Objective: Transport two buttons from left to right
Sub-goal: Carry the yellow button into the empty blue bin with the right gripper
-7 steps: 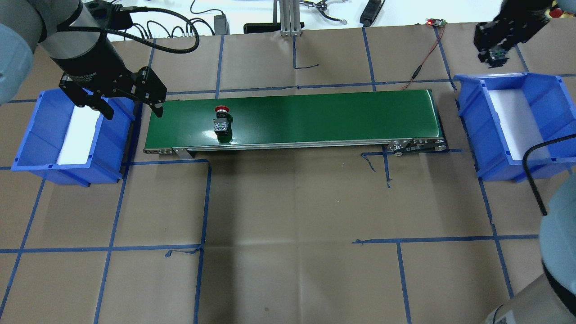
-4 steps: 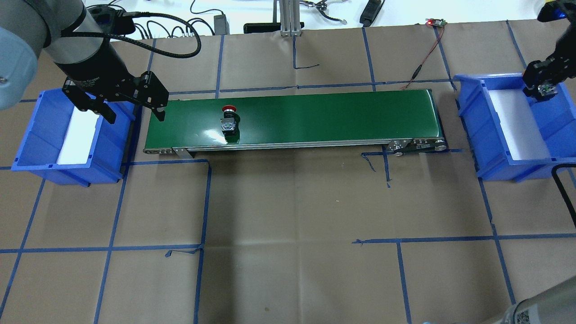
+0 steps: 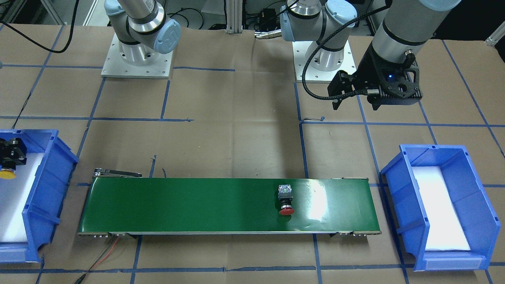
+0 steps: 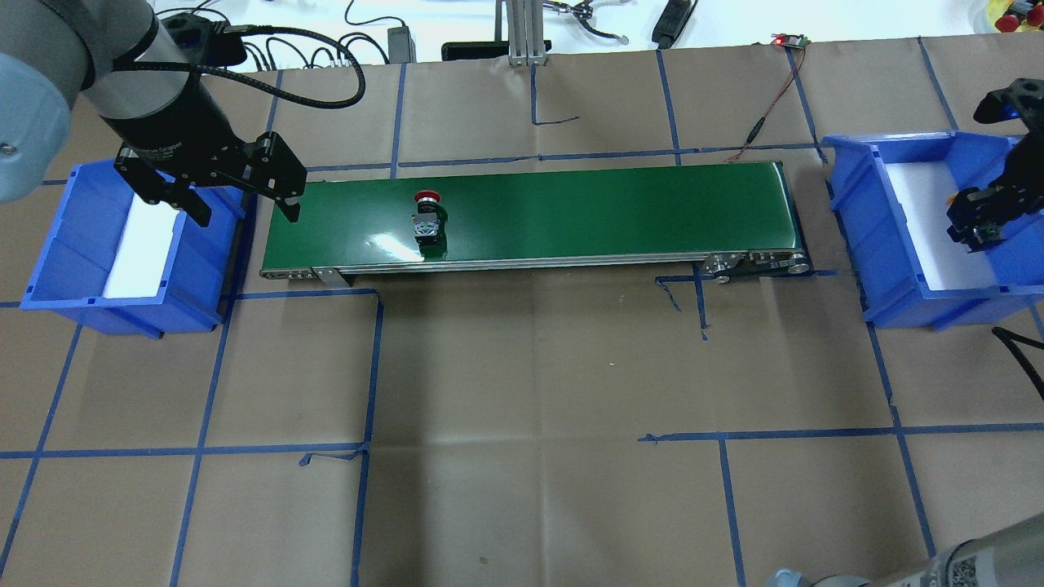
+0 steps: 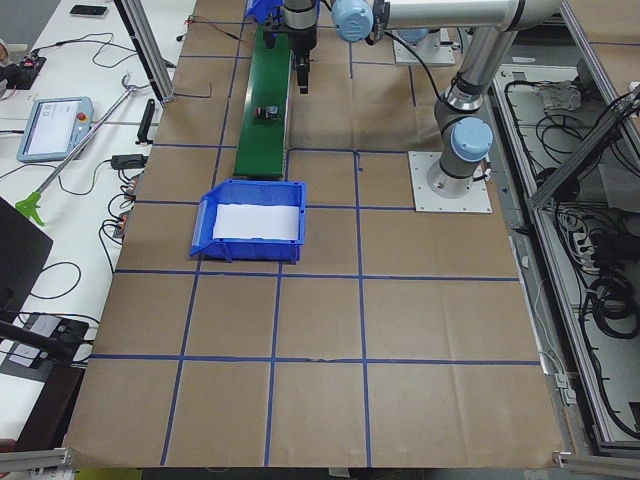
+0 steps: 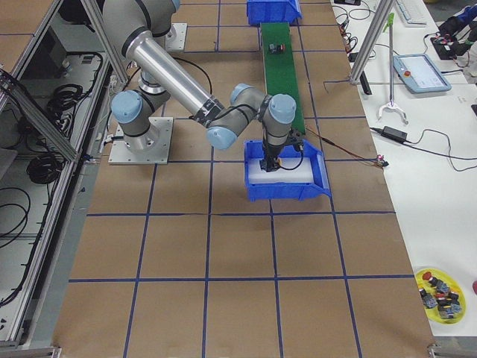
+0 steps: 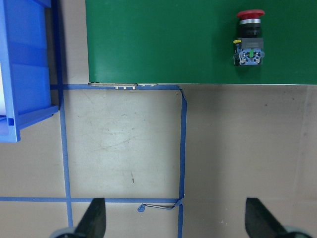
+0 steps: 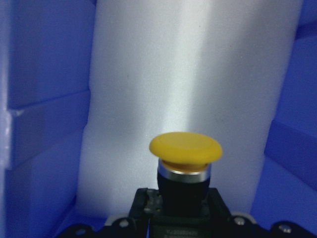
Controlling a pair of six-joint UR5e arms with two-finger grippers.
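As right pincer (image 4: 979,224) holds yellow button (image 8: 185,148), red button (image 4: 426,220) on belt (image 4: 612,212)

Both arms are built of bare silver tubes linked by fat round joints with pale blue caps. In the front view the left arm (image 3: 400,27) fills the upper right and the right arm (image 3: 138,17) the upper left, where one cap bears a logo. Each stands on a square grey base plate (image 3: 114,68) edged with small screws. A black cable (image 3: 311,81) loops to the left arm's black wrist block, where a small blue light (image 3: 389,76) shows. The left gripper (image 4: 245,214) is matte black, with white lettering on its collar and two tapering fingers (image 7: 95,220). The right gripper (image 4: 981,222), at the overhead view's right edge, is black too. A square code label (image 4: 966,564) sits on grey shell at lower right.
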